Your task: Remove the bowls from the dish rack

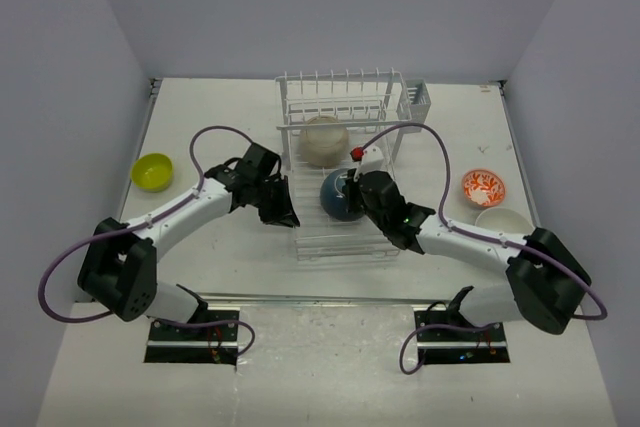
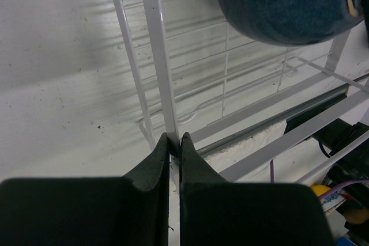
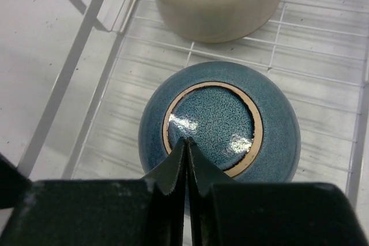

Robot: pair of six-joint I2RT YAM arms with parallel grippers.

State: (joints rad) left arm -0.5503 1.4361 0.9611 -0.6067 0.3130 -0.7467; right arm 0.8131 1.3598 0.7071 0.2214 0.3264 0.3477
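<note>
The white wire dish rack (image 1: 388, 107) stands mid-table. A dark blue bowl (image 1: 338, 197) (image 3: 271, 108) lies upside down on its grid base, and a beige bowl (image 1: 325, 140) (image 3: 216, 4) sits upside down behind it. My right gripper (image 1: 357, 189) (image 3: 186, 141) is shut, its tips at the blue bowl's tan foot ring with nothing between them. My left gripper (image 1: 288, 215) (image 2: 174, 138) is shut on a white bar of the rack (image 2: 158, 56) at its left edge. The blue bowl (image 2: 277, 4) shows at the top right of the left wrist view.
A yellow-green bowl (image 1: 152, 171) sits on the table at the left. At the right stand a white bowl with an orange-red pattern (image 1: 484, 187) and a plain whitish bowl (image 1: 503, 220). A small grey caddy (image 1: 417, 99) hangs on the rack's far right corner.
</note>
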